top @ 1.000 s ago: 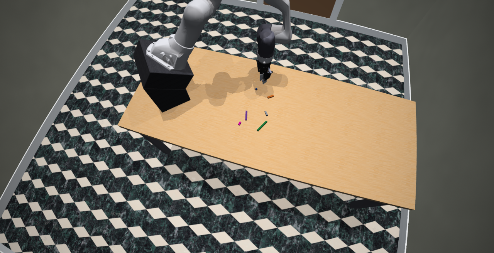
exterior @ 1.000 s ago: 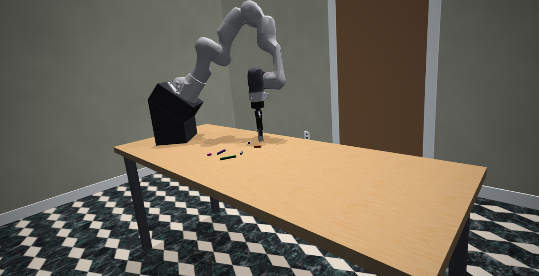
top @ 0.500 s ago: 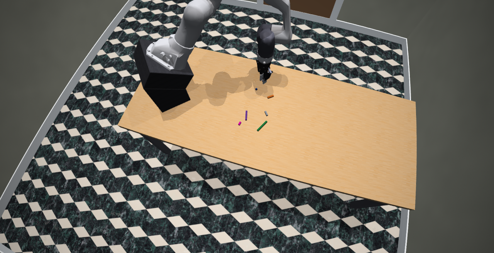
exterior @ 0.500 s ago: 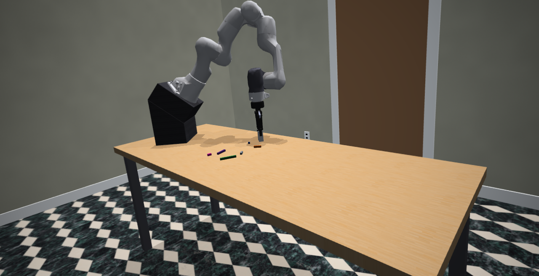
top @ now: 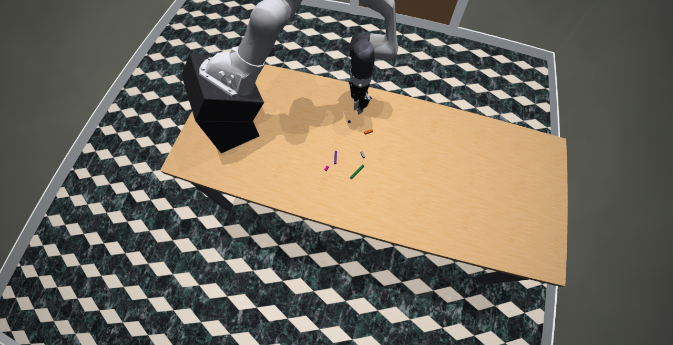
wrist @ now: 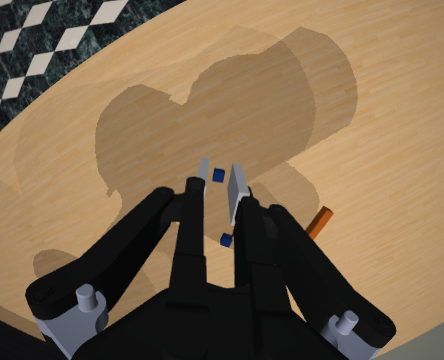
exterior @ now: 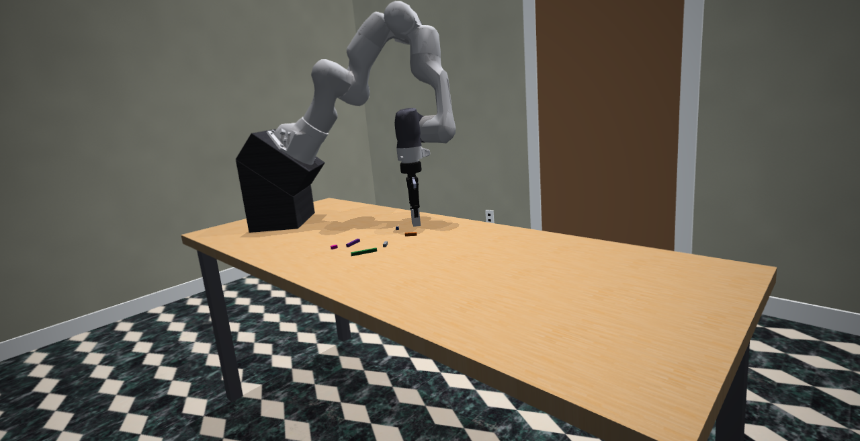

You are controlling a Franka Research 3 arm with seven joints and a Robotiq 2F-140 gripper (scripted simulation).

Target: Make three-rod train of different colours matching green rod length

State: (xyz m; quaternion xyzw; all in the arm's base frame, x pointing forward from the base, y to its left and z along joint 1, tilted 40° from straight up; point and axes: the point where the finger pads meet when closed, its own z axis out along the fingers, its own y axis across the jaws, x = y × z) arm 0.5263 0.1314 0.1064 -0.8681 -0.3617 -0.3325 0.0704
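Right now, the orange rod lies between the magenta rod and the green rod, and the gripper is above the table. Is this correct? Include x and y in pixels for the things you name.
Not quite: the top view shows the grey rod [top: 363, 154] beyond the purple rod [top: 335, 157], and orange [top: 368, 131] [exterior: 410, 234] [wrist: 322, 221] beyond both, nearer the gripper [top: 359, 109] [exterior: 415, 224] [wrist: 218, 174]; the rest is right.

green rod [top: 357, 171] near grey rod [top: 362, 154]

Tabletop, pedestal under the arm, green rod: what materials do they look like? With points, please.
Tabletop [top: 447, 178] [exterior: 481, 282] [wrist: 407, 150]: probably wood or wood laminate, satin; pale tan with fine streaky grain.
Pedestal [top: 230, 110] [exterior: 270, 197]: unclear, painted wood or metal; black, mostly matte, with faint streaks on its faces.
Green rod [top: 357, 171] [exterior: 363, 251]: possibly painted wood or plastic; even green, crisp edges, no visible grain.
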